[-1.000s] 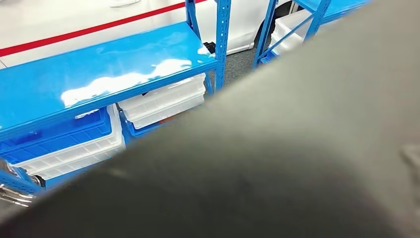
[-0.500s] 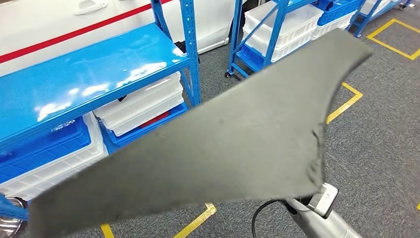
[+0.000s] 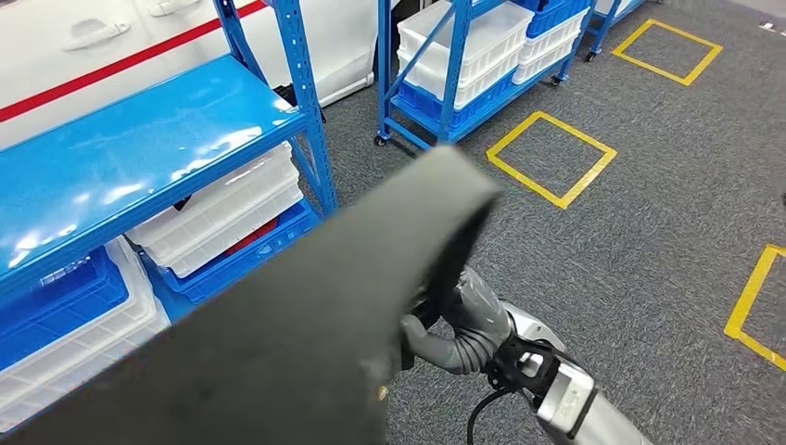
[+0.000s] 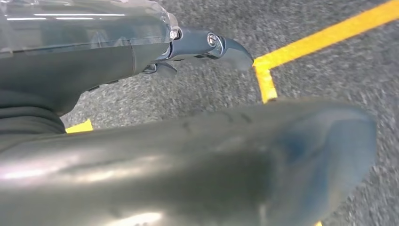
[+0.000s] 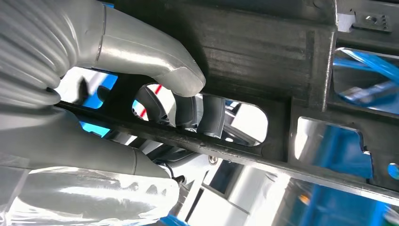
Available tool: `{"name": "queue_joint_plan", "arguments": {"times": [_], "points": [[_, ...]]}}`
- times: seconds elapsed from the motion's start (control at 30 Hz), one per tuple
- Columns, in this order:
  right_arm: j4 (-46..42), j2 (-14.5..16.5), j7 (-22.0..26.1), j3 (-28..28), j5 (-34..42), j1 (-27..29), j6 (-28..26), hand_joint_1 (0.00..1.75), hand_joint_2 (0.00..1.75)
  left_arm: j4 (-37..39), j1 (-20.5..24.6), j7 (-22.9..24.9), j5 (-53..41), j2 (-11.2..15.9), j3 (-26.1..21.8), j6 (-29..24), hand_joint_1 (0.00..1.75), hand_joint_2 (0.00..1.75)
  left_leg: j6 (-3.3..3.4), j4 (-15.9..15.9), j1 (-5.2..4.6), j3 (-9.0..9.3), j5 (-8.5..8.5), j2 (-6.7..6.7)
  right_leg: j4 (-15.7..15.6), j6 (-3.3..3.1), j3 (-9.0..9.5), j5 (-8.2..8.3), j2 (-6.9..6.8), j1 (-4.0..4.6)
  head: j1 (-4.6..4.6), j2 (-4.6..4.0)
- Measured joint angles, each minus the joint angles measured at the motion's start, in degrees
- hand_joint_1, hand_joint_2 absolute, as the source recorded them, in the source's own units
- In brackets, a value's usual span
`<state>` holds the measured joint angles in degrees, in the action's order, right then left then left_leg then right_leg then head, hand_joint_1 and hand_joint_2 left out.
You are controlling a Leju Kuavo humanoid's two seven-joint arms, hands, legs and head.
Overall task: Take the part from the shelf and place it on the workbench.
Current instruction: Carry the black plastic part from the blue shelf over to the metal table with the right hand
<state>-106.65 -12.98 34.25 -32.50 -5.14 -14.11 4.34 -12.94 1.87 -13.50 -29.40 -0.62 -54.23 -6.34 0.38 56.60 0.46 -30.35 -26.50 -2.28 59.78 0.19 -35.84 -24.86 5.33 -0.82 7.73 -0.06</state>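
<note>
Right wrist view — ribbed grey right hand [image 5: 117, 94] (fingers through a slot) on matte black part [image 5: 263, 52]

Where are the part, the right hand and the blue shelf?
part [image 3: 278, 334], head view, on its broad dark face.
right hand [image 3: 459, 324], head view, on the grey hand gripping the part's edge.
blue shelf [image 3: 120, 158], head view, on its glossy top board.

Blue shelf [image 3: 139, 139] — white crates [image 3: 218, 218] beneath
</note>
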Motion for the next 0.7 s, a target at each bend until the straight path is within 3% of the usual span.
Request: {"name": "queue_joint_plan", "arguments": {"times": [0.07, 0.13, 0.17, 0.2, 0.23, 0.3, 0.37, 0.47, 0.53, 0.6, 0.63, 0.67, 0.7], "points": [[0.52, 1.17, -1.04, -0.66, -0.97, -0.25, 0.62, 1.73, 1.75, 0.01, 0.17, 0.04, -0.01, -0.30, 0.02, 0.23, 0.00, 0.00, 0.63, -0.59, 0.03, 0.00, 0.51, 1.40, 4.73, 0.16, -2.20, -3.07, -2.88, 0.18, -0.34, 0.01], [0.99, 2.03, -0.98, -1.17, -1.38, 0.25, 1.10, 1.73, 1.75, 0.02, 0.10, 0.34, -0.01, -0.54, 0.02, 0.31, 0.00, 0.00, 0.87, -0.56, -0.20, -0.26, 0.57, 2.82, 11.95, 0.33, -5.44, -6.59, -4.40, 0.06, -0.55, 0.01], [1.15, 2.29, -0.65, -1.33, -1.59, 1.06, 1.44, 1.73, 1.75, 0.02, 0.08, 0.57, -0.05, -0.66, 0.02, 0.31, 0.00, 0.00, 0.86, -0.50, -0.27, -0.36, 0.56, 3.50, 14.19, 0.43, -6.32, -7.22, -4.70, -0.05, -0.56, 0.01], [1.23, 2.45, -0.27, -1.45, -1.86, 2.08, 1.78, 1.73, 1.75, 0.02, 0.07, 0.79, -0.12, -0.78, 0.02, 0.31, 0.00, 0.00, 0.82, -0.43, -0.29, -0.42, 0.52, 4.09, 14.39, 0.50, -6.16, -6.80, -4.91, -0.16, -0.57, 0.01], [1.27, 2.55, 0.07, -1.56, -2.16, 3.10, 2.08, 1.73, 1.75, 0.02, 0.07, 0.98, -0.24, -0.91, 0.02, 0.32, 0.00, 0.00, 0.73, -0.30, -0.29, -0.44, 0.43, 4.65, 12.14, 0.53, -4.74, -5.38, -5.22, -0.24, -0.58, 0.02], [1.28, 2.73, 0.38, -1.72, -2.64, 4.51, 2.43, 1.73, 1.75, 0.02, 0.06, 1.15, -0.59, -1.16, 0.03, 0.49, 0.00, 0.00, 0.30, 0.17, -0.43, -0.48, 0.05, 5.66, 4.39, 0.28, -0.37, -2.42, -7.08, -0.07, -0.61, 0.01], [1.29, 2.99, 0.53, -1.76, -3.09, 5.43, 2.79, 1.73, 1.75, 0.02, 0.08, 1.18, -1.06, -1.27, 0.05, 0.82, 0.00, 0.00, -0.32, 0.62, -0.66, -0.55, -0.34, 6.56, -0.17, -0.34, 1.85, -1.40, -8.32, 0.31, -0.59, 0.00], [1.55, 3.22, 1.27, -1.78, -3.92, 6.84, 3.19, 1.73, 1.75, 0.02, 0.33, 0.78, -1.34, -1.29, 0.08, 1.37, 0.00, 0.00, -1.34, 0.79, -0.56, -0.42, -0.68, 7.40, -0.67, -1.31, 1.63, -1.22, -7.03, 0.52, -0.62, 0.01], [1.85, 3.56, 2.12, -1.79, -4.33, 7.23, 3.06, 1.73, 1.75, 0.02, 0.40, 0.25, -1.33, -1.32, 0.09, 1.66, 0.00, 0.00, -1.96, 2.96, -0.27, -1.20, -2.51, 5.70, -1.03, -2.00, 1.62, -0.86, -6.09, 0.36, -0.64, 0.02], [2.16, 4.16, 2.98, -1.79, -4.61, 7.31, 2.85, 1.73, 1.75, 0.02, 0.29, -0.13, -1.35, -1.31, 0.08, 1.77, 0.00, 0.00, -2.26, 9.45, -0.08, -3.99, -6.36, 3.48, -1.14, -2.46, 1.49, -0.62, -5.12, 0.34, -0.61, 0.01], [2.34, 4.43, 3.23, -1.79, -4.69, 7.36, 2.75, 1.73, 1.75, 0.02, 0.21, -0.20, -1.36, -1.26, 0.08, 1.76, 0.00, 0.00, -2.31, 13.41, -0.04, -5.76, -8.12, 3.03, -1.12, -2.58, 1.38, -0.54, -4.53, 0.41, -0.61, 0.01], [2.50, 4.61, 3.31, -1.78, -4.74, 7.43, 2.63, 1.73, 1.75, 0.02, 0.14, -0.23, -1.37, -1.21, 0.07, 1.77, 0.00, 0.00, -2.32, 16.16, -0.04, -7.01, -8.90, 2.84, -1.09, -2.65, 1.30, -0.47, -3.91, 0.49, -0.61, 0.01], [2.61, 4.77, 3.30, -1.78, -4.80, 7.50, 2.43, 1.73, 1.75, 0.02, 0.10, -0.27, -1.37, -1.15, 0.07, 1.83, 0.00, 0.00, -2.27, 16.99, -0.04, -7.37, -8.58, 2.76, -1.06, -2.67, 1.25, -0.41, -3.26, 0.56, -0.61, 0.01]]}}
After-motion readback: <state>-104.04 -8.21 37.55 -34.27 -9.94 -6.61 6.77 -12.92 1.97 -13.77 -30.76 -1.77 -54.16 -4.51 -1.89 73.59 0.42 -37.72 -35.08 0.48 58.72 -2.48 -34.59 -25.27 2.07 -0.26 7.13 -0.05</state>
